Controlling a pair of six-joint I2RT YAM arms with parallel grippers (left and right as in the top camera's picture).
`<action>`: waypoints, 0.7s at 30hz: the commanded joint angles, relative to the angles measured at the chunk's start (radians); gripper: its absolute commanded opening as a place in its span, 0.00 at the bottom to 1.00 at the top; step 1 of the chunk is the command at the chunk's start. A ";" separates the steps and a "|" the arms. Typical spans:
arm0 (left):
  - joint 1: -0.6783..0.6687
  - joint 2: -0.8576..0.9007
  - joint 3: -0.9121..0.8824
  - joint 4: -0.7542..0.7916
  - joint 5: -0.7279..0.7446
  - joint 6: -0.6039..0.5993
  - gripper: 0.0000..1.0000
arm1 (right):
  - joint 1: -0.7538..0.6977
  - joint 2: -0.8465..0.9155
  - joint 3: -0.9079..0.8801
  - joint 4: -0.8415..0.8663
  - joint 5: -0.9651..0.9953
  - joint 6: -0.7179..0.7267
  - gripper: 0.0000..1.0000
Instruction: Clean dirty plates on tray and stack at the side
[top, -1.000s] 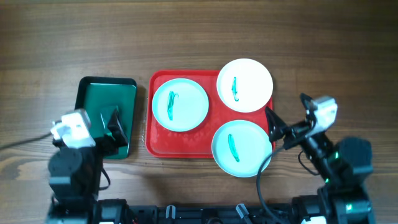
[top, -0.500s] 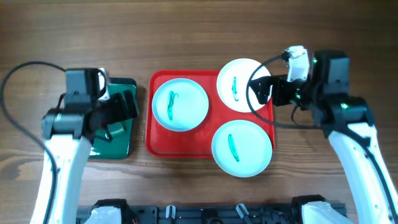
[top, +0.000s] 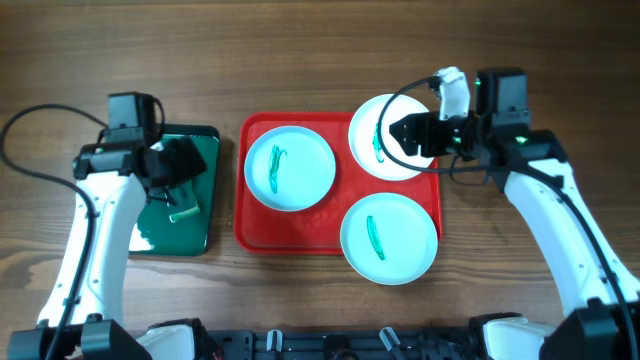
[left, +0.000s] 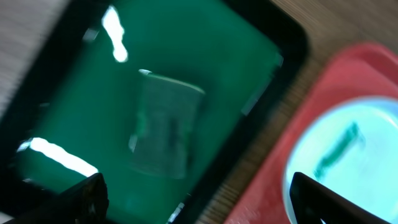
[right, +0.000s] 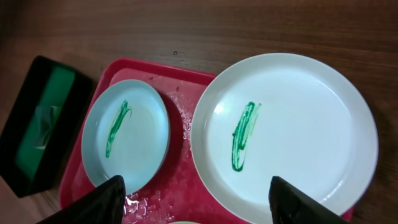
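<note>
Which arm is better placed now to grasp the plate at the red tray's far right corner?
Right: the right gripper hovers open above that plate, while the left gripper is away over the green tray.

on the tray (top: 255, 232) i see a rear-left plate (top: 289, 167), a rear-right plate (top: 400, 108) overhanging the back rim, and a front-right plate (top: 389, 238) overhanging the front rim. just left sits the smaller tray (top: 185, 240), a sponge (top: 183, 212) lying in it.
</note>
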 joint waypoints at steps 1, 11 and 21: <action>0.016 0.000 0.002 -0.003 -0.064 -0.035 0.92 | 0.027 0.041 0.019 0.034 -0.012 0.076 0.67; 0.019 0.082 -0.048 0.003 -0.136 -0.017 0.72 | 0.183 0.071 0.019 0.088 0.095 0.197 0.50; 0.019 0.261 -0.048 0.039 -0.136 -0.014 0.57 | 0.259 0.124 0.019 0.119 0.153 0.233 0.50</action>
